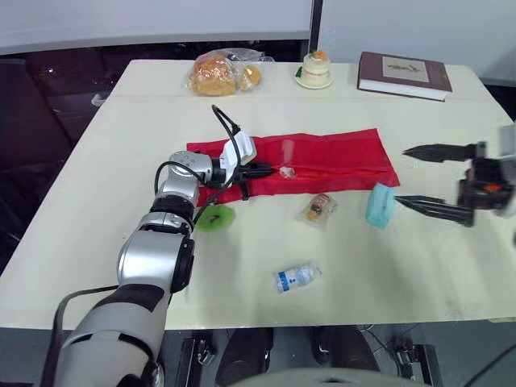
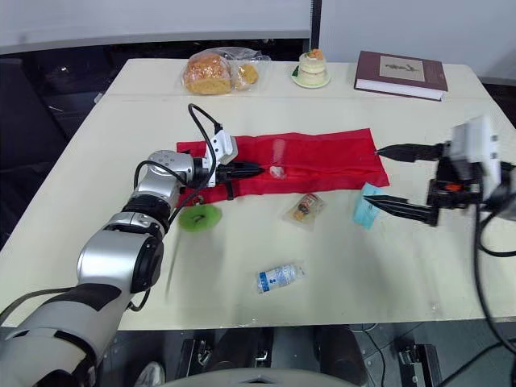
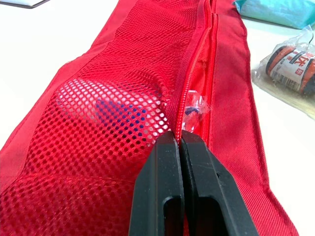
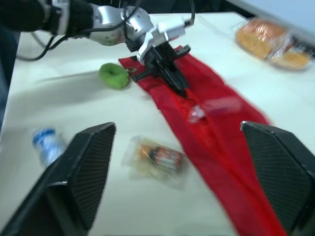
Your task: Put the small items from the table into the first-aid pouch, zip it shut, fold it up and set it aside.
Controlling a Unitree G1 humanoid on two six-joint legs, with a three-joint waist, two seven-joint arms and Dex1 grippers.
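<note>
The red pouch (image 1: 339,157) lies unfolded across the middle of the table (image 1: 113,177), the left tool (image 1: 264,169) closed with its tips on the zipper line near the pouch's left end, just beside a small clear-wrapped item (image 1: 287,172) on the fabric. The right tool (image 1: 403,176) hangs wide open near the table's right edge, by a teal packet (image 1: 380,205). A wrapped roll (image 1: 318,208), a small bottle (image 1: 297,276) and a green round piece (image 1: 214,217) lie between pouch and near edge.

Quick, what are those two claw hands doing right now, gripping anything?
Left tool: closed, tips at the zipper of the long red mesh fabric pouch.
Right tool: open, holding nothing.
</note>
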